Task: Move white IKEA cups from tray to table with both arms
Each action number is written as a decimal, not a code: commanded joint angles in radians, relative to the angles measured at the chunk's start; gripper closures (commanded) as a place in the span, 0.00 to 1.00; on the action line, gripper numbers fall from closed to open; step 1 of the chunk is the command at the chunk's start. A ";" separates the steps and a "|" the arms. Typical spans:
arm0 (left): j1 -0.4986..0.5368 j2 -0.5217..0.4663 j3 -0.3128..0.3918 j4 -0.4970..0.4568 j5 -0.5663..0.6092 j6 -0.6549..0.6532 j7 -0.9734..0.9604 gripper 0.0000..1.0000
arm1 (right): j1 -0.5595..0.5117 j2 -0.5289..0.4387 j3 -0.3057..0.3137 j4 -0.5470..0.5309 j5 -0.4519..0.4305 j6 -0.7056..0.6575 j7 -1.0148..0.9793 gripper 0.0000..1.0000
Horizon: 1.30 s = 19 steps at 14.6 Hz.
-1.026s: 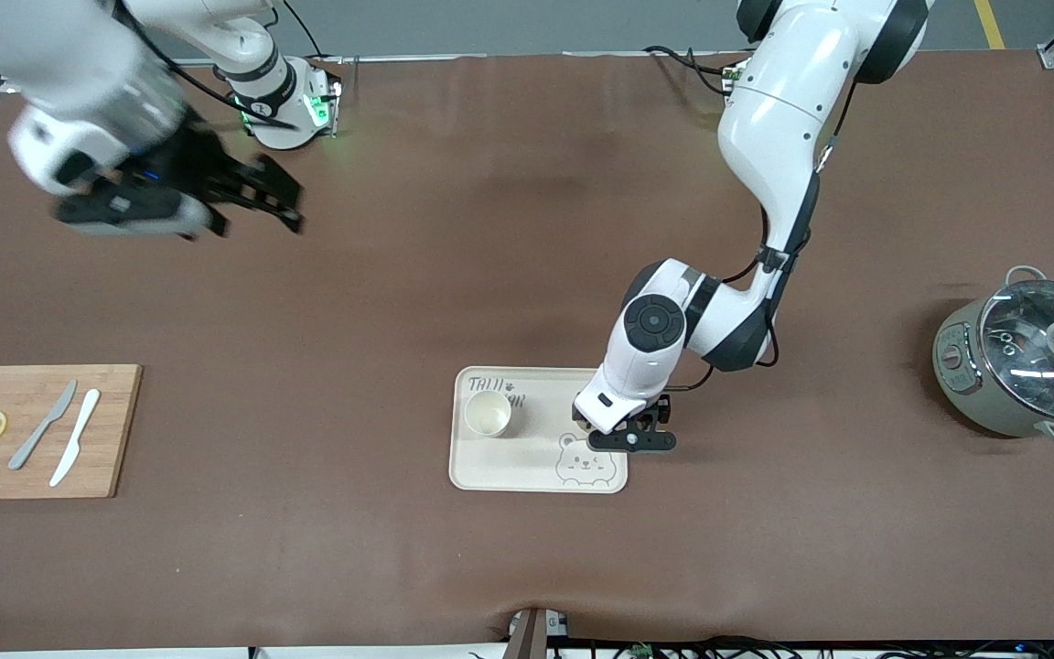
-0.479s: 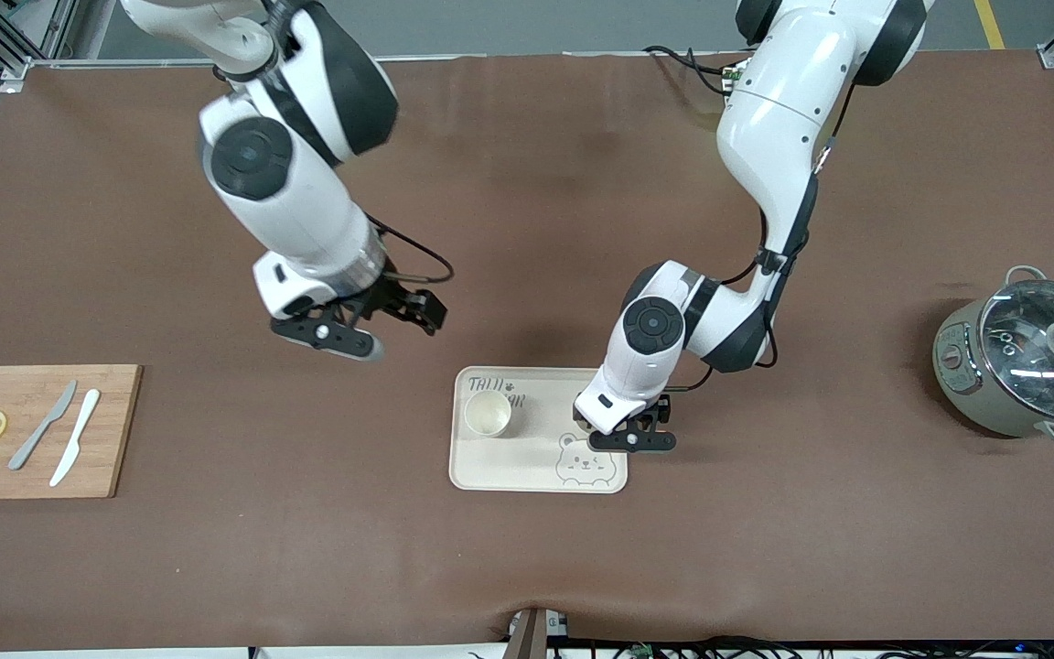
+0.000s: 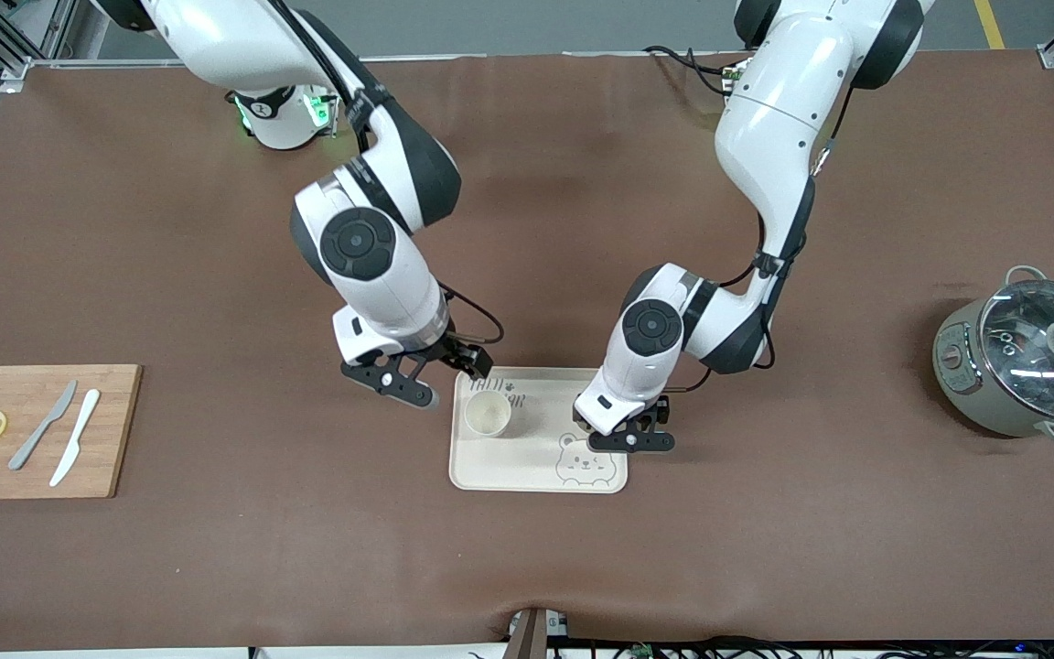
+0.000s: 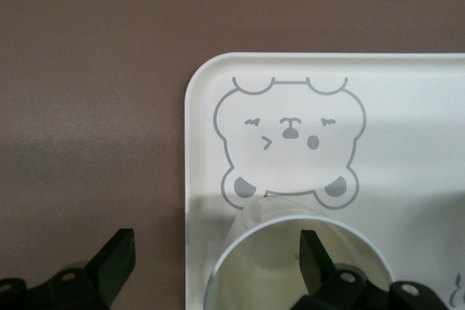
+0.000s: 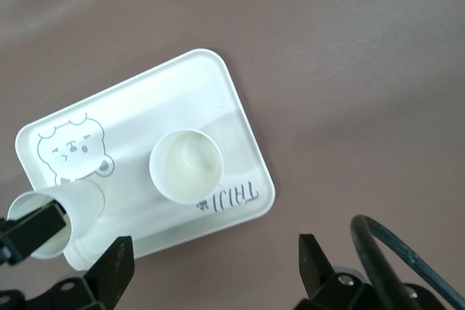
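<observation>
Two white cups [image 3: 488, 413] sat on the tray [image 3: 527, 476]. Front view: your right gripper [image 3: 426, 377] hung open above the tray's edge; cutting board [image 3: 33, 430] and pot [image 3: 1021, 366] were well apart.

Left wrist view: your left gripper [image 4: 218, 263] straddled the second cup's [image 4: 290, 252] wall, open, holding nothing; closing could tip it.

Right wrist view: descending off-centre could knock the first cup [image 5: 186, 164].

cups [image 3: 488, 413] cream-white | tray [image 3: 536, 476] cream, grey bear | table [image 3: 765, 549] brown
</observation>
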 commanded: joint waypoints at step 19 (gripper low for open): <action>0.034 -0.244 0.003 -0.149 0.035 -0.220 -0.133 1.00 | 0.052 0.223 -0.011 0.033 -0.174 0.202 0.099 0.00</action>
